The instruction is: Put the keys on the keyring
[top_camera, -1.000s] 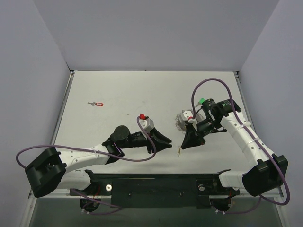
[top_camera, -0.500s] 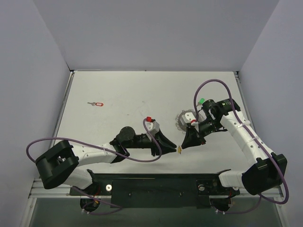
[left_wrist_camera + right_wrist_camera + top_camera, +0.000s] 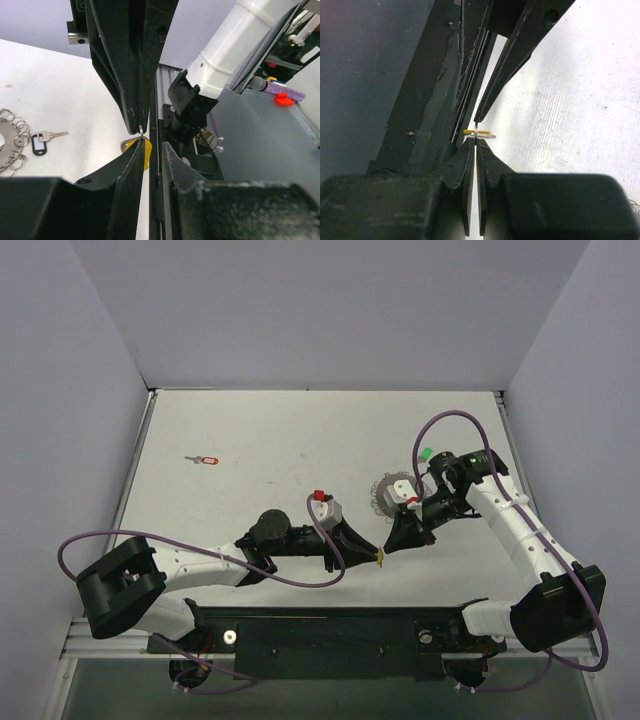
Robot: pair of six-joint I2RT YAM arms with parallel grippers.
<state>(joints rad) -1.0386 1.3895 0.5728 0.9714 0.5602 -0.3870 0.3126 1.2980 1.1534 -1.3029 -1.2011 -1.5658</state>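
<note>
My right gripper (image 3: pixel 476 140) is shut on the small wire loop of the yellow key (image 3: pixel 470 132), well above the table's near middle (image 3: pixel 381 561). My left gripper (image 3: pixel 155 144) meets it tip to tip (image 3: pixel 380 556). Its jaws stand a narrow gap apart, and the yellow head (image 3: pixel 144 155) shows just past the tip of one finger (image 3: pixel 135 160). The keyring (image 3: pixel 385 490) lies behind the right gripper (image 3: pixel 386 551), partly hidden by the wrist. A dark grey key (image 3: pixel 39 144) lies beside the keyring (image 3: pixel 7 142). A red key (image 3: pixel 206 459) lies alone at the far left.
The table's near edge and the black base rail (image 3: pixel 330 625) run just below both grippers. Purple cables (image 3: pixel 440 425) loop from each arm. Grey walls close in the back and the sides of the table.
My left arm has reached right until its fingertips meet the right gripper's tips at the yellow key, and its jaws have narrowed. The right gripper has shifted slightly, still shut.
</note>
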